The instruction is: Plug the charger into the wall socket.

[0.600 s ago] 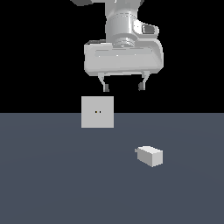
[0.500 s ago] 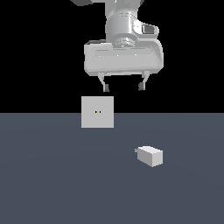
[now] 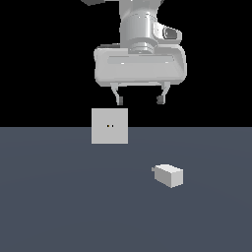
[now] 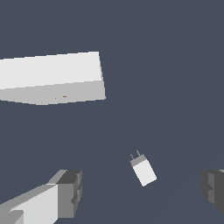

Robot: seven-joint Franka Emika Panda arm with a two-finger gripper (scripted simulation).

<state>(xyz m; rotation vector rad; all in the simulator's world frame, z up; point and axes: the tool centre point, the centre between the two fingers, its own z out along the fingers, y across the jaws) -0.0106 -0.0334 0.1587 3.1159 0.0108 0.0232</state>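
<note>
The charger (image 3: 169, 175) lies loose well below our pincer (image 3: 140, 100), whose jaws stand apart, so we judge we must descend, then seek the socket (image 3: 110, 126).

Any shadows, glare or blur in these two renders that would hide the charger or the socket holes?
Exterior view: flat, even lighting, black backdrop, no cast shadows; the charger and the wall socket look sharp, holes visible. Wrist view: no glare or blur; the socket's holes show only as faint specks, and one of the gripper fingers is cut by the frame edge.
</note>
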